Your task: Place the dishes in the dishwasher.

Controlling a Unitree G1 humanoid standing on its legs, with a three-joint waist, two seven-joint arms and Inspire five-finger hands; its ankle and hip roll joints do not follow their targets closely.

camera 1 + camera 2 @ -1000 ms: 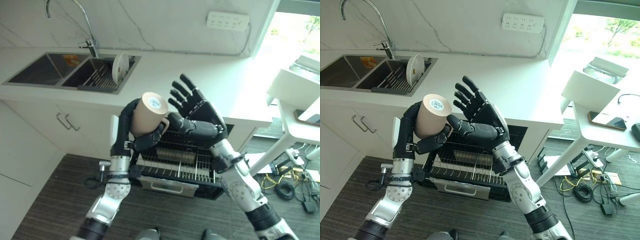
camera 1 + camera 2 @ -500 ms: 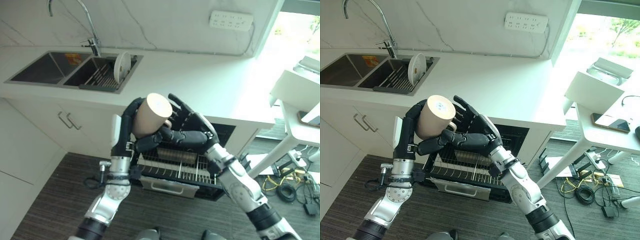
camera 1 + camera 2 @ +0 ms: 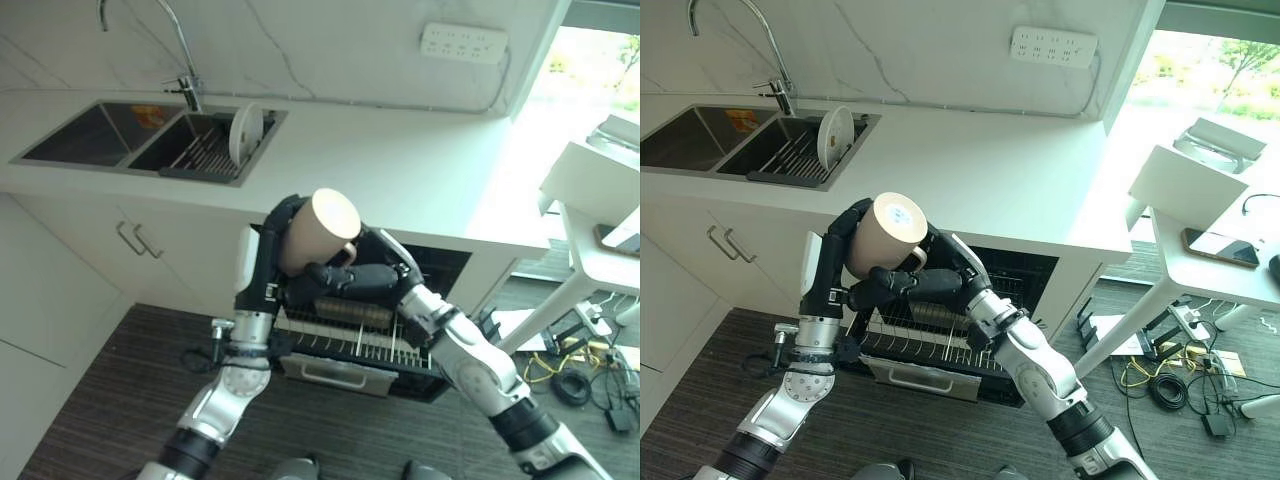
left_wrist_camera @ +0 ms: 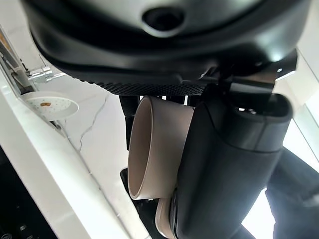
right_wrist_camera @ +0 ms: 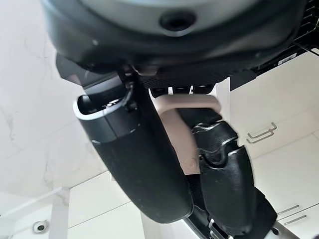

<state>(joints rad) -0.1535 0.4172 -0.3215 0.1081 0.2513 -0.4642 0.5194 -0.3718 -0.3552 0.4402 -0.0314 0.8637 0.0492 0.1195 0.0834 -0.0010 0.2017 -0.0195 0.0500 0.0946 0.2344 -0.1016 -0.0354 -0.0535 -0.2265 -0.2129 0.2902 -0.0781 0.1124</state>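
A beige mug [image 3: 318, 228] hangs bottom-up in front of the open dishwasher, above its pulled-out rack [image 3: 370, 338]. My left hand [image 3: 274, 245] is shut on it from the left, fingers curled round its wall, as the left wrist view shows with the mug [image 4: 154, 144] beside my thumb. My right hand [image 3: 372, 280] comes in from the right and is still open at the mug's handle side, its fingers reaching under the mug. The right wrist view has the handle [image 5: 182, 132] between that hand's thumb [image 5: 134, 164] and fingers.
A white plate [image 3: 243, 133] stands on a rack in the sink [image 3: 90, 130] at the back left, by the tap [image 3: 180, 60]. The white counter [image 3: 400, 150] runs over the dishwasher. A white table [image 3: 600, 250] and floor cables stand at the right.
My right hand, spread open beside the mug a second ago, has swung in against the mug, still open. The left hand has carried the mug slightly to the right.
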